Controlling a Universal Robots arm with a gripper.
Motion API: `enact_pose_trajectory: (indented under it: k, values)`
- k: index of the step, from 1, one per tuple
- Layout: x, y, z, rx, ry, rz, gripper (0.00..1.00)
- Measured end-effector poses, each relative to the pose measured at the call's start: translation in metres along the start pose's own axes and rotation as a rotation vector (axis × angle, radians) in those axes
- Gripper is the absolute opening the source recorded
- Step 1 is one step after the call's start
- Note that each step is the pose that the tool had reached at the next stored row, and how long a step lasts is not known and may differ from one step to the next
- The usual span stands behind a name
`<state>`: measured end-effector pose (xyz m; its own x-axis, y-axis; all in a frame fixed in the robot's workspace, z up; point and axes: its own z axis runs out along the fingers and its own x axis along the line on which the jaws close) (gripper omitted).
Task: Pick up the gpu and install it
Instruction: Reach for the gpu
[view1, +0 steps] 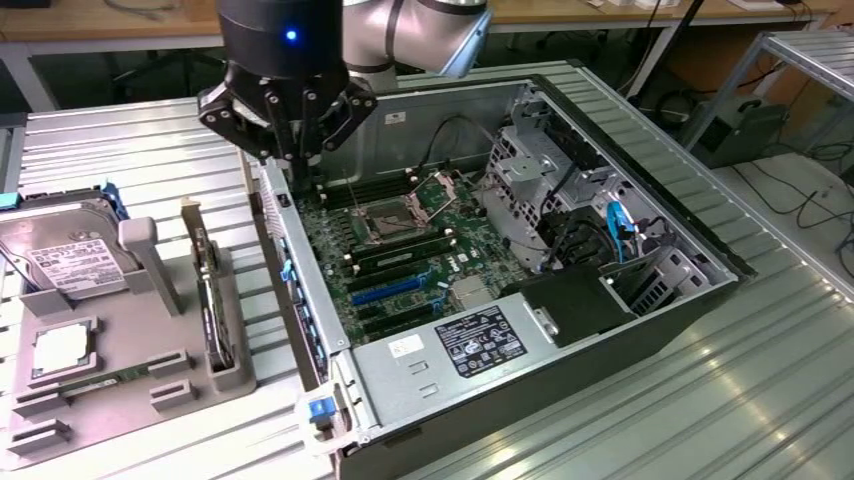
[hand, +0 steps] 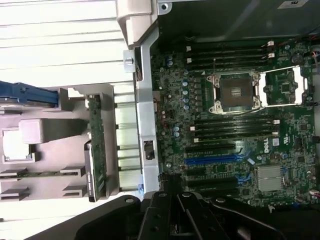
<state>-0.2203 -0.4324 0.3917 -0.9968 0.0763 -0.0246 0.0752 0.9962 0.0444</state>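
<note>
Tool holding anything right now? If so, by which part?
Nothing is held. The tool is shut and empty, over the edge of the open computer case. The gpu stands on edge in the grey fixture, apart from the tool.

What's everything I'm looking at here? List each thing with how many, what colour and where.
computer case: one, black and silver, open, on the table
motherboard: one, green, inside the case
holder tray: one, grey, at the exterior view's left of the case
gpu: one, dark, standing on edge in the tray
hard drive: one, silver with a white label, in the tray
memory stick: one, green, lying in the tray
table: one, ribbed silver metal, under everything
arm: one, silver-grey, above the case
end effector: one, black, shut, over the case's edge nearest the tray
</note>
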Motion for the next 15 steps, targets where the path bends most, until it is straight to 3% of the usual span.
enact_pose_trajectory:
  k: [6, 15]
  values:
    - [0.032, -0.0052, 0.0021, 0.0004, 0.0001, 0.0, 0.11]
    - [0.075, -0.009, 0.0141, 0.0028, -0.0001, 0.0, 0.11]
